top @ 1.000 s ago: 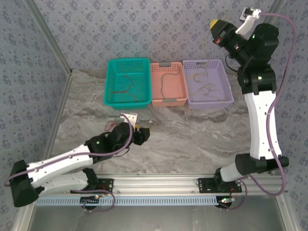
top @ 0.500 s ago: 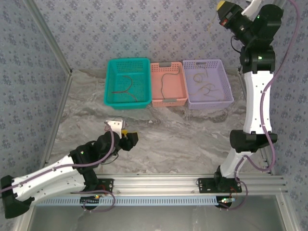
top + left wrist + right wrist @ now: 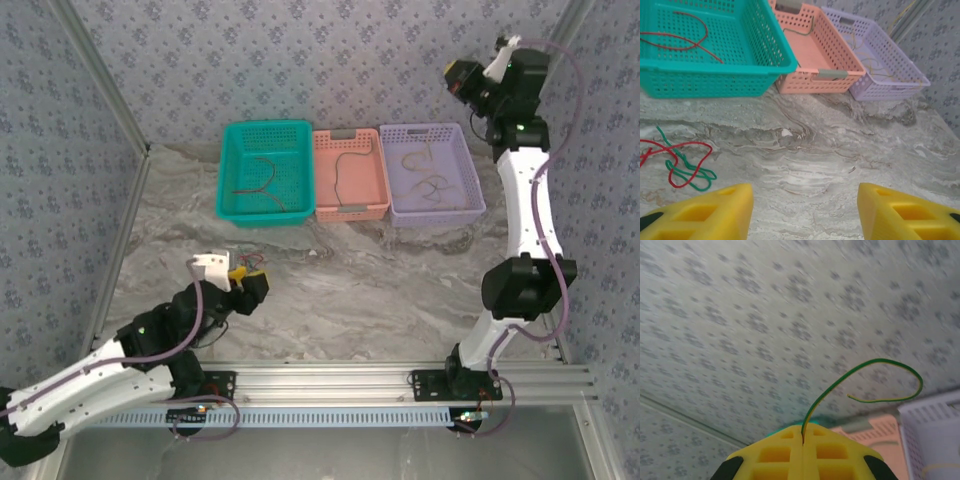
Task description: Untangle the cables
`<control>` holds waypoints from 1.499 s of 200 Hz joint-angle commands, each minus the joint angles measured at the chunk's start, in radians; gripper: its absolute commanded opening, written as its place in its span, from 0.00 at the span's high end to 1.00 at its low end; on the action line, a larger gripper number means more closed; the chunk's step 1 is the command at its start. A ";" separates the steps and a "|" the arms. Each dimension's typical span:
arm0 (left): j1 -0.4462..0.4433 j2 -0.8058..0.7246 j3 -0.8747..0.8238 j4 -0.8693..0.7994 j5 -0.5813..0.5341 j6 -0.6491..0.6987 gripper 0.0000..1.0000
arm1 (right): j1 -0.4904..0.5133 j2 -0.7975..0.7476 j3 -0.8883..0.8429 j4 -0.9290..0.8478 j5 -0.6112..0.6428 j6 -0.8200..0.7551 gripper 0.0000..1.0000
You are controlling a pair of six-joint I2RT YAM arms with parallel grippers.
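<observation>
Holding one green-and-yellow wire (image 3: 885,359) by its end, the right jaws are pinched shut on it, high above the far right corner of the bench (image 3: 840,150). The wire's free length curls loose in the air.

Left jaws stand apart with nothing between them, well above the bench. A tangle of red and green wires (image 3: 686,165) lies just to their left, in front of the teal basket (image 3: 715,80).

Risks, as I judge them:
- The grip on the lifted wire is thin, at the very tip. A quick swing could let it slide out and fall outside the baskets.
- The springy free end could catch on a basket rim on the way down.
- The red and green loops cross each other. Closing on both would lift the knot whole and might tighten it.
- The tangle sits off to one side of the left jaws, so a straight descent would miss it.

Containers, three side by side at the far edge:
- Teal basket: red wires (image 3: 685,37).
- Pink basket (image 3: 812,82): one dark wire (image 3: 345,172).
- Purple basket (image 3: 890,87): yellowish wires (image 3: 430,180).
</observation>
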 commanded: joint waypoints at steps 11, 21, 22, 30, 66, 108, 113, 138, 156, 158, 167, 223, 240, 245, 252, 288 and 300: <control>-0.002 0.052 0.183 0.032 0.068 0.157 0.40 | 0.006 -0.019 -0.130 0.015 0.105 -0.085 1.00; 0.003 0.133 0.283 0.030 0.108 0.200 0.39 | 0.014 -0.013 -0.158 0.005 0.139 -0.103 1.00; 0.004 0.140 0.292 0.029 0.112 0.204 0.39 | 0.015 -0.011 -0.159 0.003 0.142 -0.104 1.00; 0.014 0.215 0.378 0.020 0.157 0.230 0.39 | 0.022 -0.002 -0.167 -0.012 0.162 -0.118 1.00; 0.142 0.550 0.745 -0.027 0.449 0.218 0.38 | 0.049 0.053 -0.159 -0.103 0.298 -0.173 1.00; 0.206 0.825 1.012 -0.011 0.577 0.214 0.38 | 0.050 0.182 -0.094 -0.205 0.353 -0.183 1.00; 0.213 0.849 1.034 -0.011 0.594 0.212 0.38 | 0.049 0.203 -0.082 -0.214 0.350 -0.185 1.00; 0.224 0.949 1.117 -0.012 0.640 0.213 0.38 | 0.045 0.299 -0.017 -0.258 0.334 -0.196 1.00; 0.225 0.984 1.137 -0.007 0.653 0.211 0.38 | 0.041 0.365 0.039 -0.312 0.328 -0.202 0.85; 0.225 0.986 1.137 -0.005 0.654 0.210 0.38 | 0.040 0.370 0.043 -0.314 0.329 -0.203 0.83; 0.225 0.994 1.135 -0.001 0.655 0.209 0.38 | 0.039 0.379 0.047 -0.314 0.330 -0.203 0.74; 0.241 0.998 1.077 0.014 0.662 0.180 0.38 | 0.029 0.330 0.035 -0.314 0.364 -0.198 0.50; 0.257 0.985 1.042 0.009 0.651 0.156 0.38 | 0.037 0.261 -0.016 -0.306 0.383 -0.202 0.49; 0.268 0.978 1.028 0.005 0.642 0.145 0.38 | 0.043 0.232 -0.044 -0.292 0.392 -0.206 0.49; 0.282 0.965 1.000 -0.007 0.623 0.125 0.38 | 0.055 0.187 -0.089 -0.271 0.406 -0.210 0.49; 0.434 0.854 0.733 -0.059 0.534 -0.024 0.41 | 0.184 -0.124 -0.449 -0.105 0.406 -0.215 0.51; 0.485 0.813 0.633 -0.095 0.489 -0.045 0.43 | 0.272 -0.215 -0.577 -0.042 0.380 -0.214 0.52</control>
